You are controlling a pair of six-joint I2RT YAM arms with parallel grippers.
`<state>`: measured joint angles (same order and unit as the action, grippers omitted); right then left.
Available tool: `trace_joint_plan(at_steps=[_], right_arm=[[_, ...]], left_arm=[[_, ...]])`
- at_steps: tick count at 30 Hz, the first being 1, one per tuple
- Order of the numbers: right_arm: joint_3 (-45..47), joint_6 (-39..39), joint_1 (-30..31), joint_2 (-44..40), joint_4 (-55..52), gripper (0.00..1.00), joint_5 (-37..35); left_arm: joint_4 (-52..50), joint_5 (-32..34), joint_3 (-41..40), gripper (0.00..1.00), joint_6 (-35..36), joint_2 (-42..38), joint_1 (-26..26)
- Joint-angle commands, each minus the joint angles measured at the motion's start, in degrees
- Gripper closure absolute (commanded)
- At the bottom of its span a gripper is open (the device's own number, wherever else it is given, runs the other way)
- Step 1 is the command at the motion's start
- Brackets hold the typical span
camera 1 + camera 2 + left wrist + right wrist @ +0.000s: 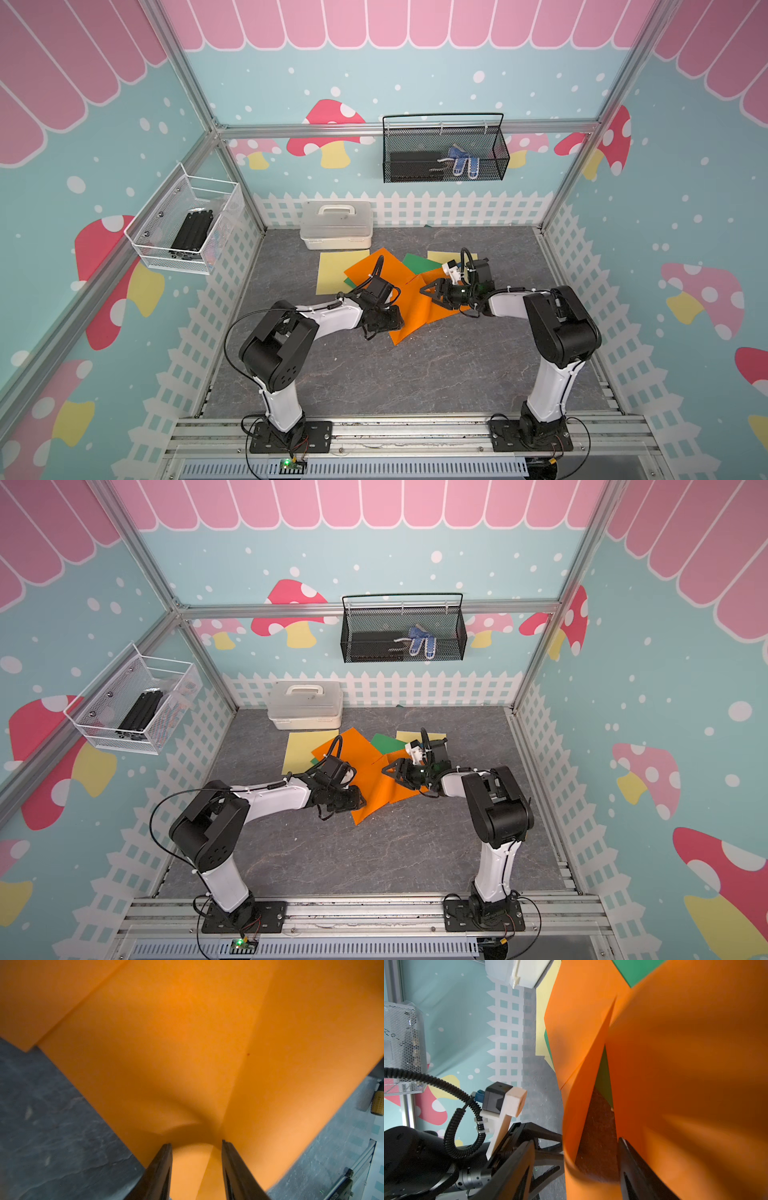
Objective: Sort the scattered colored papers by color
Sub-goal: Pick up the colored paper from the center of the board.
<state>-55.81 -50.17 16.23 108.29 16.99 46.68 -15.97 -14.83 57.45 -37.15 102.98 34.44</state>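
White box at the bench's rear. In front of it lie two yellow papers, overlapped by orange papers; green paper peeks between. Left hand pinches a buckled orange sheet; right hand straddles a raised orange edge, grip uncertain.

The orange papers look matt and smooth, thin enough to buckle. The tabletop is a dull grey, stone-veined surface. The lidded box is milky, slightly glossy plastic. The black wall basket is wire mesh.
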Motion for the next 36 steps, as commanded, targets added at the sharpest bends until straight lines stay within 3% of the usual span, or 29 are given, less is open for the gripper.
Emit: trace_joint_plan(at_steps=[1, 6, 11, 17, 24, 28, 36], right_arm=[[-2.36, 6.93, 0.28, 2.91, -9.6, 0.34, -1.16], [-3.07, 8.71, 0.24, 4.45, -11.5, 0.38, -1.21], [-0.4, 7.63, 0.29, 3.69, -9.16, 0.58, 1.41], [1.91, 8.16, 0.29, 1.32, -9.21, 0.61, 0.82], [0.95, 11.19, 0.29, -0.89, -14.94, 0.95, -0.8], [0.71, 12.41, 0.45, -2.48, -17.43, 1.0, -1.03], [-1.59, 17.97, 1.73, -8.33, -29.23, 1.0, -3.0]], left_arm=[[-2.91, 0.5, -0.64, 0.57, -0.64, 2.93, 0.56], [-2.89, 0.61, -0.7, 0.57, -0.73, 2.71, 0.6], [-2.8, 0.77, -0.6, 0.57, -0.69, 2.74, 0.55], [-2.58, 1.03, -0.37, 0.57, -0.82, 2.67, 0.6], [-0.96, 3.56, -1.51, 0.55, -0.17, -3.43, 0.8], [-0.4, 5.87, -1.64, 0.52, 1.73, -10.72, 0.82], [-2.01, 10.77, -2.56, 0.47, 3.74, -20.49, 0.55]])
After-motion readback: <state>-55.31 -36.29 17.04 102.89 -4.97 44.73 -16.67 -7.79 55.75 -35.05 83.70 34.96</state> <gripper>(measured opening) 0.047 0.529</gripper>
